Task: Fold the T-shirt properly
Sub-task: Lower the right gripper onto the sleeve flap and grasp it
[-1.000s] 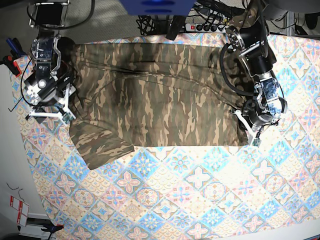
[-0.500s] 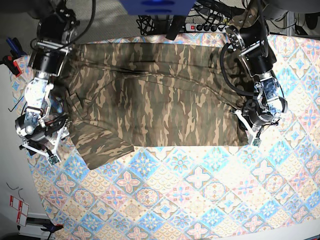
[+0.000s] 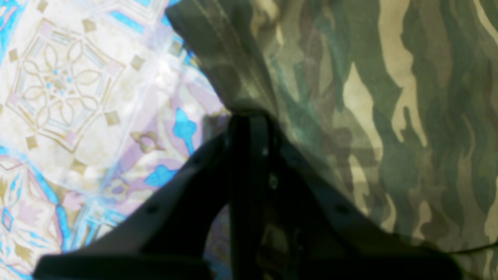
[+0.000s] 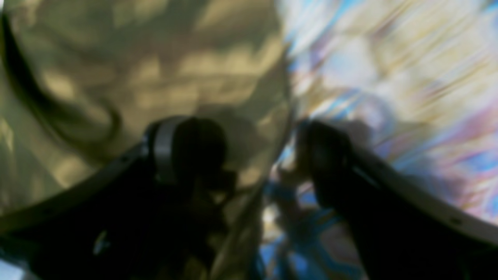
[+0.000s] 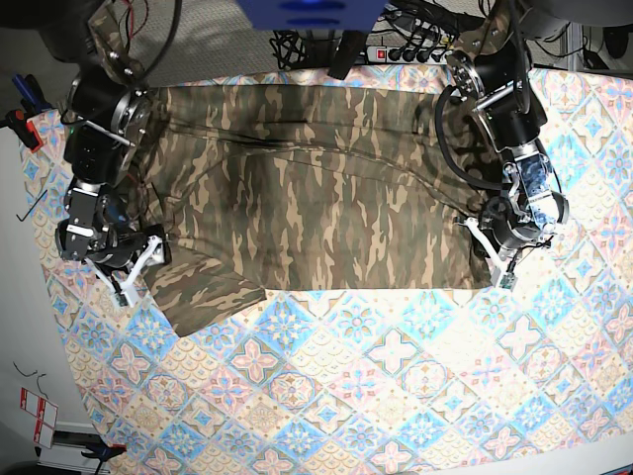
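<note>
The camouflage T-shirt [image 5: 316,198] lies spread flat across the far half of the table. At its right hem corner my left gripper [image 5: 487,259] is shut on the cloth. In the left wrist view the closed gripper [image 3: 249,118] pinches the T-shirt [image 3: 389,97] right at its edge. My right gripper [image 5: 143,269] stands open at the lower left sleeve. The blurred right wrist view shows that gripper [image 4: 256,144] with the T-shirt [image 4: 136,58] edge running between its spread fingers [image 4: 186,147].
A pastel patterned tablecloth [image 5: 396,376] covers the table. A power strip [image 5: 396,49] and cables lie behind the shirt. A red-handled tool [image 5: 20,124] sits at the far left, near the table's left edge.
My right arm has swung down from the upper sleeve, out toward the left table edge, and back in to the lower sleeve's edge. The left arm and the shirt have not moved.
</note>
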{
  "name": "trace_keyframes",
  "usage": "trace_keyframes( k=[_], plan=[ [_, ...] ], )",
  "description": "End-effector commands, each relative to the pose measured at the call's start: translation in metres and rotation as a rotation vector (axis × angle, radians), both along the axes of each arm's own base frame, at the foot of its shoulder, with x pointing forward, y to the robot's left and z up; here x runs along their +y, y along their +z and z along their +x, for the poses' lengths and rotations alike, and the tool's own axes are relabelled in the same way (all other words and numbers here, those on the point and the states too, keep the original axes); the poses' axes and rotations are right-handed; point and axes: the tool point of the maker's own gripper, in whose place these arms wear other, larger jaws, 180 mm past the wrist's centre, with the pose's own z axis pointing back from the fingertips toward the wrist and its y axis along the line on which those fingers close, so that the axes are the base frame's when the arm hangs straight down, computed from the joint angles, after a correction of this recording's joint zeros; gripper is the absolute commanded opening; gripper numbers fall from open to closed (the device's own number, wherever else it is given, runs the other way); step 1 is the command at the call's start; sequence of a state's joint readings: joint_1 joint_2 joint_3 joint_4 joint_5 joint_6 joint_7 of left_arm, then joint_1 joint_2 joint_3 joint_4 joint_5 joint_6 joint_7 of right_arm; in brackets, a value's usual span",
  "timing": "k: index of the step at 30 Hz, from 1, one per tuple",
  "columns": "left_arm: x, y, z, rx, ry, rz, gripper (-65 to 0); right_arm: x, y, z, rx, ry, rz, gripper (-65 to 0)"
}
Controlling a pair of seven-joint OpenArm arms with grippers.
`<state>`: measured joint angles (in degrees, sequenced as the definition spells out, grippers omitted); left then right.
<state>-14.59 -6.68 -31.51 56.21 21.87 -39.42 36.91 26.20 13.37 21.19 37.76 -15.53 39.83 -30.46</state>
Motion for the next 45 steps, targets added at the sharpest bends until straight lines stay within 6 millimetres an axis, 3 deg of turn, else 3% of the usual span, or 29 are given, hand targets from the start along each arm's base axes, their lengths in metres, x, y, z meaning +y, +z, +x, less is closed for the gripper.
trace_keyframes(
  k=[1, 6, 13, 15, 19, 22, 26, 31, 35, 38, 42, 45],
  plan=[
    [0.007, -0.016, -0.027, 0.144, -0.029, 0.058, -60.9, -0.003, 0.02, 0.025, -0.061, -0.003, 0.004, -22.2],
    [0.008, -0.017, -0.03, 0.16, -0.028, 0.063, -60.9, 0.017, 0.009, 0.028, -0.093, -0.013, 0.104, -22.2],
    [0.008, -0.017, -0.031, 0.163, -0.028, 0.064, -60.9, 0.022, 0.007, 0.029, -0.117, -0.021, 0.131, -23.6],
    [0.008, -0.016, -0.028, 0.157, -0.028, 0.064, -60.9, 0.023, 0.007, 0.029, -0.118, -0.021, 0.132, -28.9],
    [0.008, -0.014, -0.025, 0.147, -0.03, 0.063, -61.1, 0.03, 0.004, 0.027, -0.097, 0.034, 0.104, -48.0],
    [0.005, -0.013, -0.022, 0.136, -0.037, 0.061, -61.4, 0.035, 0.001, 0.025, -0.082, 0.069, 0.086, -58.4],
    [-0.008, -0.007, -0.005, 0.089, -0.096, 0.068, -61.5, 0.036, -0.003, 0.02, -0.049, 0.094, 0.065, -60.7],
    [-0.01, 0.001, 0.005, 0.061, -0.096, 0.061, -65.0, 0.035, -0.003, 0.019, -0.033, 0.093, 0.059, -60.8],
    [-0.016, 0.004, 0.013, 0.045, -0.098, 0.051, -65.0, 0.024, 0.011, 0.027, -0.044, 0.104, -0.004, -60.8],
    [-0.014, 0.007, 0.016, 0.038, -0.094, 0.054, -65.0, 0.012, 0.042, 0.046, -0.104, 0.115, -0.082, -60.8],
    [-0.012, 0.017, 0.029, 0.01, -0.09, 0.056, -65.0, 0.003, 0.056, 0.042, -0.097, 0.127, -0.174, -60.8],
    [-0.004, 0.025, 0.037, -0.011, -0.052, 0.048, -65.0, 0.009, 0.071, 0.046, -0.117, 0.142, -0.217, -60.8]
  ],
)
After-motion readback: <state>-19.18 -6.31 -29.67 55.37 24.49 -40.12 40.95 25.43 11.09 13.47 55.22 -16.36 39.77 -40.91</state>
